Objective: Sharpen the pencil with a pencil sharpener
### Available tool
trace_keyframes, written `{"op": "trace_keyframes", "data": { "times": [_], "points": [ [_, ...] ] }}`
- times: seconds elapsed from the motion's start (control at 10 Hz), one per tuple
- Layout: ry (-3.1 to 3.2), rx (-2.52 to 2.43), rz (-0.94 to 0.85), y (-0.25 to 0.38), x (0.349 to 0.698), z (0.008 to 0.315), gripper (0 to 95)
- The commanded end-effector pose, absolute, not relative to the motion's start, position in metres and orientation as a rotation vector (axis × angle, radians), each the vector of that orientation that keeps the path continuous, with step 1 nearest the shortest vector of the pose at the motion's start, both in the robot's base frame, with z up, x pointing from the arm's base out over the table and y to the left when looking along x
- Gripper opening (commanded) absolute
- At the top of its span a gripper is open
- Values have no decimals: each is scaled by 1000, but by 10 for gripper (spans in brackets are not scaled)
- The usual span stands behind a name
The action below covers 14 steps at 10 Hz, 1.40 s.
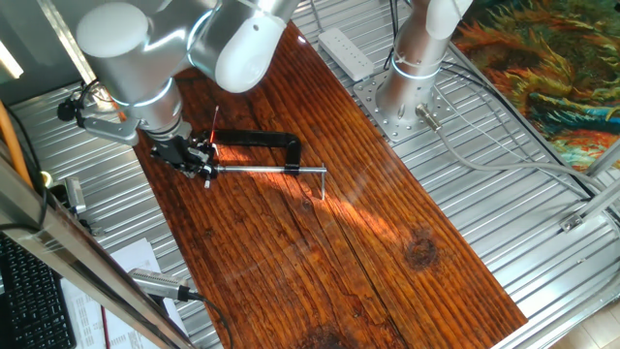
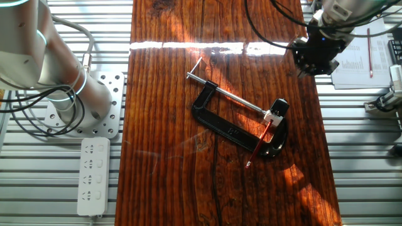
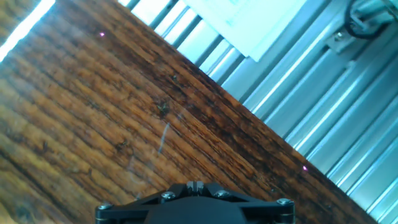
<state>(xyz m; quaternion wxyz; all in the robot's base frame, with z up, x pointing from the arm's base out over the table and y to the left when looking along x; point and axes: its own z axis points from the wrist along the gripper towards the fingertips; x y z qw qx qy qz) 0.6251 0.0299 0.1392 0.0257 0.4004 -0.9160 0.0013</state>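
The pencil [image 2: 259, 142], a thin red stick, leans across the right end of the black C-clamp [image 2: 227, 129], its free tip [image 2: 248, 164] pointing toward the table's near side. In one fixed view it sticks up as a red line [image 1: 213, 126]. The pencil sharpener [image 2: 280, 107], a small black block, sits at the clamp's right end beside a white piece, at the tip of the steel rod [image 2: 235, 95]. My gripper [image 2: 315, 61] hangs above the table's right edge, apart from the clamp. In the hand view its fingertips [image 3: 196, 185] are together with nothing between them. Neither pencil nor sharpener shows there.
The wooden table [image 2: 169, 176] lies on ribbed metal decking [image 3: 323, 106]. Papers [image 2: 361, 59] lie beyond the right edge, under my hand. A second arm's base [image 2: 81, 103] and a white power strip [image 2: 92, 176] stand left of the table.
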Motion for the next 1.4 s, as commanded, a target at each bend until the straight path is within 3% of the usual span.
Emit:
{"op": "trace_keyframes", "data": {
  "times": [0.1,0.9,1.0,1.4],
  "points": [
    [-2831,1227,7,30,626,137,0],
    [-2773,1247,-28,24,620,128,0],
    [-2770,1297,-36,19,614,124,190],
    [-2769,1385,6,10,610,108,190]
  ]
}}
